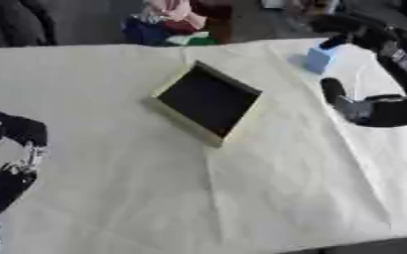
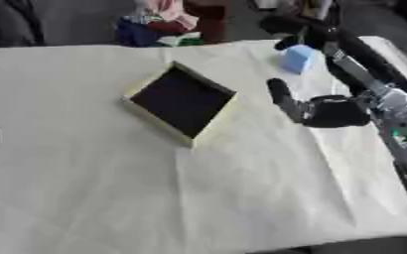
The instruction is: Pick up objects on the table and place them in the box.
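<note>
Table (image 1: 268, 198): covered with a pale cream cloth, creased in long folds that run from the box toward the near edge.

Box (image 1: 209, 101): shallow, square, pale yellow walls with a dark interior. It is set near the middle of the table, turned so that one corner points to the far side and another toward the near edge; no long axis can be made out. Nothing is seen inside it.

Blue block (image 2: 297, 59): small, light blue, cube-like, with matte faces. It is found at the far right of the table, well apart from the box, just beyond the right hand. Nothing lies between block and box except bare cloth.

Right hand (image 2: 328, 110): black, brought in from the right side and held over the right side of the table, near the block. One finger is extended toward the far side; the hand is fully open. Nothing is seen held in it.

Left hand (image 1: 12, 163): black with silver parts, shown at the left edge, fingers loosely curved and relaxed, nothing held.

Background: coloured fabric items (image 1: 176, 20) are piled beyond the far edge of the table.
</note>
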`<control>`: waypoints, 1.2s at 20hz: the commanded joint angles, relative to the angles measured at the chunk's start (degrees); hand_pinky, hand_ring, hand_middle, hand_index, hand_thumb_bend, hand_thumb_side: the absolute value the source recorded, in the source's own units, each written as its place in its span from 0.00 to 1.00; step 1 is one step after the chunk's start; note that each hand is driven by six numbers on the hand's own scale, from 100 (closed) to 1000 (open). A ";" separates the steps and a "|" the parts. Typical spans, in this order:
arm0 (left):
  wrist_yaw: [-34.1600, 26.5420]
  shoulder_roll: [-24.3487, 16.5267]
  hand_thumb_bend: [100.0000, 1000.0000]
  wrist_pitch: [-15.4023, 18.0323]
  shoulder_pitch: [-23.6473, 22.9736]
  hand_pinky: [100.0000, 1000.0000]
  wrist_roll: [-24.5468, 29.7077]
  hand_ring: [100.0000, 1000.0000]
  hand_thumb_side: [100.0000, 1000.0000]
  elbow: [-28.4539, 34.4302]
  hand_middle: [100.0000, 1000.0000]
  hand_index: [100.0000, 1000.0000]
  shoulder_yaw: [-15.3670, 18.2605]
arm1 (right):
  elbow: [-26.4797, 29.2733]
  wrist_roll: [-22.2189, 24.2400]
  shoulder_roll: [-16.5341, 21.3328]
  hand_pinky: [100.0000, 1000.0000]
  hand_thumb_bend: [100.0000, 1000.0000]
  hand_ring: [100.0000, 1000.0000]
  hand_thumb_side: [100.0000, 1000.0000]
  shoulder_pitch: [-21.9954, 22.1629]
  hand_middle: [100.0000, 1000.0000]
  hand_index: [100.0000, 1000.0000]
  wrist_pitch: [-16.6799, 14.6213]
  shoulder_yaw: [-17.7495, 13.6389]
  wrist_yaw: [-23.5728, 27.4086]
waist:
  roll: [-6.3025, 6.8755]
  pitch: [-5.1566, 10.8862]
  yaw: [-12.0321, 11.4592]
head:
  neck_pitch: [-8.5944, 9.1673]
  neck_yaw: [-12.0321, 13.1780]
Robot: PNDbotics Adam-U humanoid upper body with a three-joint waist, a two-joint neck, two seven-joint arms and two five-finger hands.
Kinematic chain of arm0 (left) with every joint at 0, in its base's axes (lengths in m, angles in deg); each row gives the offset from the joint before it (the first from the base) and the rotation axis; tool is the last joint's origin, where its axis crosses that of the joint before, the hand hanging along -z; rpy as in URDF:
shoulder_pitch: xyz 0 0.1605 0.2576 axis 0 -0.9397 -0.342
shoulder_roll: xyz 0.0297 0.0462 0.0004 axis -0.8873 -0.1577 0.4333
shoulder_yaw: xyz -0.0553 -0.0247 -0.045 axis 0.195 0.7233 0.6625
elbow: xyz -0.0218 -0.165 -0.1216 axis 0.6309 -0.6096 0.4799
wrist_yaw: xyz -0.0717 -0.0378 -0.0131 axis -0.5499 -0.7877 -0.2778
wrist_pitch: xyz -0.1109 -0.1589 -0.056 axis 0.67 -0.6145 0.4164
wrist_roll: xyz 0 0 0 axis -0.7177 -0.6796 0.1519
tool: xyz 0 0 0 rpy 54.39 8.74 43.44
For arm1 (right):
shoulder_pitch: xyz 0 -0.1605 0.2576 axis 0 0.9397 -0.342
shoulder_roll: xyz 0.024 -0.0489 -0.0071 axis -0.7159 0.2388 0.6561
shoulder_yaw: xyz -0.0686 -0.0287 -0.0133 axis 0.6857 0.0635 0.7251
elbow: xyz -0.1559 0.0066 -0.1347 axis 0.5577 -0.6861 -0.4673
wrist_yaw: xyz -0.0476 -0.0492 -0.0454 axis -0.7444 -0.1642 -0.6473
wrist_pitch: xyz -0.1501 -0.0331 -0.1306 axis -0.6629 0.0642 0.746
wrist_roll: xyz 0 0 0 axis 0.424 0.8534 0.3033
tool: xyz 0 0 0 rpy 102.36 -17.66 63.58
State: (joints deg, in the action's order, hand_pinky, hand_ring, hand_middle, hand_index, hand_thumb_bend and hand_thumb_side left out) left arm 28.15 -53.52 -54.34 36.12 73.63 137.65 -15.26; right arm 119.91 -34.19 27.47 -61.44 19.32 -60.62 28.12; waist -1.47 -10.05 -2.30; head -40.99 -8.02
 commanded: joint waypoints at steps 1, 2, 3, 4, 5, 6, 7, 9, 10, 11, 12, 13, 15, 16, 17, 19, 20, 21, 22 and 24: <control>-0.47 -0.99 0.28 0.19 0.40 0.61 -0.71 0.33 0.57 1.19 0.40 0.54 0.14 | 0.23 -0.53 1.80 0.75 0.00 0.91 0.25 -0.71 0.89 1.00 0.09 -0.91 -0.55 | 0.06 0.87 0.19 | 0.60 -0.15; -0.57 -0.97 0.28 0.21 0.40 0.62 -0.89 0.34 0.57 1.21 0.40 0.54 0.17 | 0.23 -0.64 1.80 0.75 0.00 0.91 0.25 -0.75 0.89 1.00 0.10 -0.96 -0.57 | 0.04 0.88 0.17 | 0.57 -0.17; -0.68 -0.94 0.28 0.25 0.40 0.62 -1.05 0.34 0.57 1.21 0.40 0.54 0.16 | 0.24 -0.73 1.85 0.75 0.00 0.91 0.24 -0.79 0.89 1.00 0.10 -1.00 -0.60 | 0.01 0.89 0.14 | 0.58 -0.18; -0.77 -0.90 0.28 0.29 0.39 0.62 -1.17 0.34 0.57 1.20 0.40 0.54 0.14 | 0.27 -0.82 1.94 0.76 0.00 0.91 0.23 -0.87 0.89 1.00 0.10 -1.05 -0.62 | -0.02 0.91 0.08 | 0.59 -0.15; -0.82 -0.87 0.28 0.31 0.37 0.62 -1.21 0.34 0.57 1.15 0.40 0.55 0.10 | 0.32 -0.96 2.12 0.76 0.00 0.91 0.22 -0.97 0.89 1.00 0.10 -1.14 -0.65 | -0.02 0.97 0.08 | 0.57 -0.14; -0.84 -0.91 0.28 0.35 0.37 0.62 -1.21 0.34 0.58 1.13 0.40 0.55 0.05 | 0.45 -1.16 2.33 0.76 0.00 0.91 0.26 -1.15 0.89 1.00 0.07 -1.27 -0.64 | -0.03 1.00 0.10 | 0.62 -0.21; -0.87 -0.95 0.28 0.39 0.38 0.62 -1.21 0.34 0.57 1.14 0.40 0.55 0.05 | 0.68 -1.52 2.61 0.76 0.00 0.91 0.19 -1.45 0.89 1.00 0.01 -1.55 -0.75 | -0.05 1.01 0.14 | 0.65 -0.36; -0.93 -0.92 0.28 0.41 0.36 0.62 -1.29 0.34 0.57 1.13 0.40 0.55 0.08 | 1.25 -2.66 3.41 0.77 0.00 0.91 0.13 -2.36 0.90 1.00 0.00 -2.20 -0.58 | -0.09 1.12 0.04 | 0.53 -0.68; -0.96 -0.91 0.28 0.42 0.35 0.62 -1.30 0.34 0.57 1.11 0.40 0.55 0.05 | 1.57 -3.35 3.92 0.78 0.00 0.91 0.08 -2.90 0.90 1.00 0.02 -2.59 -0.49 | -0.10 1.19 -0.04 | 0.49 -0.88; -0.97 -0.95 0.28 0.45 0.37 0.62 -1.28 0.34 0.57 1.10 0.40 0.55 0.01 | 1.91 -4.27 4.67 0.79 0.00 0.91 0.06 -3.71 0.90 1.00 0.08 -3.13 -0.39 | -0.13 1.27 -0.16 | 0.46 -1.12; -0.99 -1.00 0.28 0.48 0.39 0.62 -1.26 0.34 0.57 1.11 0.40 0.55 -0.02 | 2.20 -5.32 5.53 0.79 0.00 0.91 0.02 -4.59 0.90 1.00 0.11 -3.70 -0.33 | -0.17 1.36 -0.28 | 0.42 -1.39; -1.01 -1.04 0.28 0.49 0.42 0.62 -1.27 0.34 0.57 1.12 0.40 0.55 -0.01 | 2.30 -6.61 6.53 0.79 0.00 0.91 0.00 -5.54 0.90 1.00 0.14 -4.25 -0.25 | -0.24 1.46 -0.50 | 0.34 -1.75; -1.15 -1.14 0.27 0.61 0.56 0.62 -1.34 0.34 0.57 1.18 0.40 0.55 -0.15 | 1.55 -9.28 9.05 0.78 0.00 0.90 0.00 -7.58 0.90 1.00 0.50 -4.92 1.39 | -0.47 1.64 -1.17 | 0.35 -2.75; -1.24 -1.22 0.27 0.69 0.64 0.62 -1.32 0.34 0.57 1.20 0.40 0.55 -0.27 | 0.60 -10.28 10.40 0.77 0.00 0.90 0.02 -8.60 0.90 1.00 0.69 -5.15 2.83 | -0.59 1.71 -1.54 | 0.38 -3.29; -1.36 -1.30 0.27 0.79 0.73 0.62 -1.31 0.34 0.57 1.23 0.40 0.55 -0.40 | -0.99 -11.09 11.84 0.76 0.00 0.90 0.06 -9.76 0.89 1.00 0.95 -5.40 4.80 | -0.75 1.80 -2.04 | 0.36 -3.96; -1.66 -1.44 0.27 1.02 0.94 0.62 -1.36 0.34 0.57 1.28 0.40 0.55 -0.64 | -5.69 -12.11 14.77 0.75 0.00 0.89 0.07 -12.46 0.89 1.00 1.21 -5.99 9.36 | -1.06 1.95 -3.19 | 0.37 -5.47; -1.83 -1.52 0.27 1.11 1.05 0.62 -1.40 0.34 0.57 1.29 0.40 0.55 -0.75 | -8.49 -12.30 16.10 0.74 0.00 0.89 0.08 -13.91 0.88 1.00 1.18 -6.27 10.95 | -1.17 2.00 -3.74 | 0.37 -6.17; -1.97 -1.62 0.27 1.19 1.20 0.62 -1.38 0.34 0.57 1.28 0.40 0.55 -0.91 | -11.75 -12.39 17.41 0.73 0.00 0.89 0.10 -15.57 0.88 1.00 1.22 -6.52 12.01 | -1.26 2.05 -4.39 | 0.29 -7.03; -2.10 -1.69 0.27 1.29 1.41 0.62 -1.30 0.34 0.57 1.29 0.40 0.55 -1.10 | -15.30 -12.48 18.49 0.72 0.00 0.88 0.16 -17.18 0.87 1.00 1.21 -6.65 12.87 | -1.35 2.07 -5.06 | 0.22 -7.93; -2.44 -1.73 0.27 1.56 2.01 0.62 -1.01 0.34 0.57 1.34 0.40 0.55 -1.55 | -23.64 -12.25 20.20 0.68 0.00 0.88 0.26 -20.51 0.86 1.00 1.50 -6.61 15.30 | -1.59 2.09 -6.59 | 0.20 -9.93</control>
State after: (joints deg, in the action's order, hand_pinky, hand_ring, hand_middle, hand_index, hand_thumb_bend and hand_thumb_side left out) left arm 26.04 -54.07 -53.17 37.32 72.54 137.70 -16.49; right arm 99.96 -46.26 44.34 -80.91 20.67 -66.25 41.72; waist -3.14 -8.80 -9.39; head -40.81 -16.86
